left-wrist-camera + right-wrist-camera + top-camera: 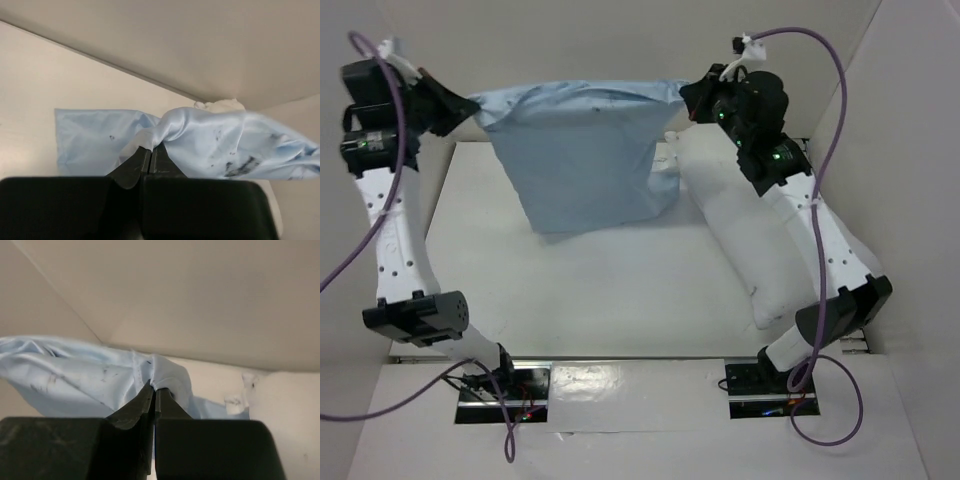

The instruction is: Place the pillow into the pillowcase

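The left gripper [463,108] and right gripper [688,96] each pinched a top corner of the pillowcase [585,160], jaws closed. The pillow [750,245] lay at its 4 o'clock.

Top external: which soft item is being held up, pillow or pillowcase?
The light blue pillowcase, pinched by the left end effector and right end effector; the white pillow lies ungripped.

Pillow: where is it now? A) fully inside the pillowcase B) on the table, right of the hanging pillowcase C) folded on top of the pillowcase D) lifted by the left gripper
B: the pillow lies on the table beside the pillowcase, which the left gripper and right gripper pinch at its top corners.
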Action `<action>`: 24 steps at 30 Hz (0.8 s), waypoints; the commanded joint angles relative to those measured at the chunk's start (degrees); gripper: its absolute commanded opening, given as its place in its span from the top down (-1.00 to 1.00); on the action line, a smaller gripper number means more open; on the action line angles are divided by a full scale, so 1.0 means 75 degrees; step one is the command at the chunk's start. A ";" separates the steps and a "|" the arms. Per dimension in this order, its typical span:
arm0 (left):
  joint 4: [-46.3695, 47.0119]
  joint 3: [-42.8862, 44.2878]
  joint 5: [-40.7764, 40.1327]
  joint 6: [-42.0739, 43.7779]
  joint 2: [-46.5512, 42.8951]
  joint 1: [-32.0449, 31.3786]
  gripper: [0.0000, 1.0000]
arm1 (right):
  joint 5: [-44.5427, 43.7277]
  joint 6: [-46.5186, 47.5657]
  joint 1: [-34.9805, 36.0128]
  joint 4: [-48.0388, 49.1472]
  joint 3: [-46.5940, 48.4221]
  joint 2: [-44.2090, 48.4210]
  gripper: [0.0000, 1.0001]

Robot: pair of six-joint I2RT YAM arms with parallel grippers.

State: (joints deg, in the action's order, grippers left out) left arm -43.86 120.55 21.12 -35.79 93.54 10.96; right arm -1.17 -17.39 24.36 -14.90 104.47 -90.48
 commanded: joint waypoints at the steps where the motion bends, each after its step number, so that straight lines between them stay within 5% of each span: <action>1: -0.0715 -0.0017 0.1085 0.0096 -0.0774 0.0751 1.00 | 0.1558 -0.0036 -0.0363 0.1012 -0.0450 0.0449 1.00; 5: -0.0715 -0.1819 0.1273 0.0201 -0.1969 0.1373 1.00 | 0.1901 -0.0037 -0.0365 0.1106 -0.2381 0.1011 1.00; 11: -0.0481 -0.6961 0.1296 0.0354 -0.4405 0.1387 1.00 | 0.1833 -0.0693 -0.0365 0.1752 -0.6297 0.1833 1.00; 12: -0.0481 -0.8198 0.1529 0.0273 -0.5047 0.1270 0.90 | 0.1704 -0.0763 -0.0365 0.1659 -0.6578 0.1833 0.90; 14: -0.0259 -0.9027 0.1730 0.0272 -0.5497 0.1082 0.33 | 0.1423 -0.0845 -0.0365 0.1193 -0.6581 0.1752 0.53; 16: -0.0328 -0.9137 0.1311 0.0459 -0.5616 0.0719 -0.16 | 0.1306 -0.0846 -0.0365 0.0956 -0.6348 0.1751 0.40; 18: -0.0422 -0.8752 0.0505 0.0623 -0.5395 0.0648 -0.59 | 0.1129 -0.0846 -0.0365 0.0723 -0.5973 0.1821 0.05; 24: 0.0209 -0.7368 -0.0929 0.0495 -0.3361 0.0413 -0.67 | 0.0825 -0.0775 0.0394 0.0055 -0.4719 0.1120 -0.29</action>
State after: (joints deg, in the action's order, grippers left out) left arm -47.92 61.71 20.99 -32.88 61.89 14.55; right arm 6.79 -23.46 23.73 -12.12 63.79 -80.12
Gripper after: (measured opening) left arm 0.836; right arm 0.621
